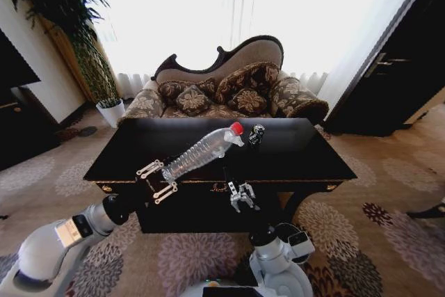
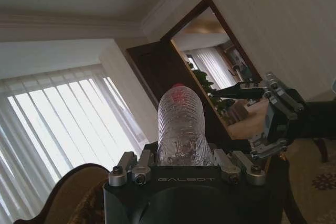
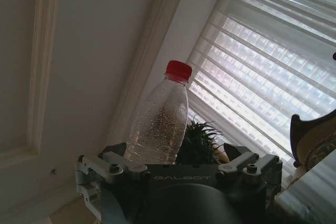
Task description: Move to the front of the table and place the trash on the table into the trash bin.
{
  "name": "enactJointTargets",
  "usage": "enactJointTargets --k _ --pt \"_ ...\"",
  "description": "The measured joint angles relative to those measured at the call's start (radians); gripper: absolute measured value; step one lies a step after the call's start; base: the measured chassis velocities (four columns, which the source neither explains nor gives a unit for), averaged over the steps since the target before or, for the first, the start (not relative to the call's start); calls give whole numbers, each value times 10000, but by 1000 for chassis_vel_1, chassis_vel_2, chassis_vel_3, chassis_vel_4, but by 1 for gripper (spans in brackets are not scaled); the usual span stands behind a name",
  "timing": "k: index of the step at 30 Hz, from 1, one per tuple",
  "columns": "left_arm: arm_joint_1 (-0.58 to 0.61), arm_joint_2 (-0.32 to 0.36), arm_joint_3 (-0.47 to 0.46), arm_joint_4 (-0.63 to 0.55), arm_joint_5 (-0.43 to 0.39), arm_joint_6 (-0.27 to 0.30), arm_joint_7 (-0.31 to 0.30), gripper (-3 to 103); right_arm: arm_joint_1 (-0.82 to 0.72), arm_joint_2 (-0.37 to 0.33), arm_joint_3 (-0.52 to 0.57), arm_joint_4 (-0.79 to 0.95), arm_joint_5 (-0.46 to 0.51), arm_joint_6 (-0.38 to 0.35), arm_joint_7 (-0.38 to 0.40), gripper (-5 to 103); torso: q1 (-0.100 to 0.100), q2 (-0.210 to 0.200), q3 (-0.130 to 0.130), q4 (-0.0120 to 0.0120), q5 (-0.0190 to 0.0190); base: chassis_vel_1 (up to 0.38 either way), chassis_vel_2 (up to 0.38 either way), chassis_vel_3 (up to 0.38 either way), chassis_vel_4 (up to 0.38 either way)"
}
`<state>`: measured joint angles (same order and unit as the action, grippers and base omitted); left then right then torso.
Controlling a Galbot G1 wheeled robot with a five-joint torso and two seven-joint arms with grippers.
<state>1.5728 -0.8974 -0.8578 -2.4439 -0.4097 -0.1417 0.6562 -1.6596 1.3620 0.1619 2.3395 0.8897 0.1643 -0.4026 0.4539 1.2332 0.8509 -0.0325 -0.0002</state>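
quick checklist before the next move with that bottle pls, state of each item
1. Clear plastic bottle with the red cap held by the left gripper at its base: ok, fingers sit either side of it in the left wrist view.
2. Bottle lifted off the glossy black table: ok, it is tilted above the top.
3. Right gripper free: ok, open and empty at the table's front edge.
4. Small dark can cleared: not ok, it stands on the table.
5. Trash bin located: cannot tell.
6. Red cap on: ok.
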Motion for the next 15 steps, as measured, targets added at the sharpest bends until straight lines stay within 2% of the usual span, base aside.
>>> enactJointTargets --k 7,15 --pt "-129 1142 749 129 509 100 19 40 61 3 -177 -221 -607 39 -20 100 0 0 1 -1 0 0 0 0 0" --pt "-241 1480 1327 266 545 262 44 40 36 64 -236 -325 -858 156 -82 101 0 0 0 -1 -1 0 0 0 0"
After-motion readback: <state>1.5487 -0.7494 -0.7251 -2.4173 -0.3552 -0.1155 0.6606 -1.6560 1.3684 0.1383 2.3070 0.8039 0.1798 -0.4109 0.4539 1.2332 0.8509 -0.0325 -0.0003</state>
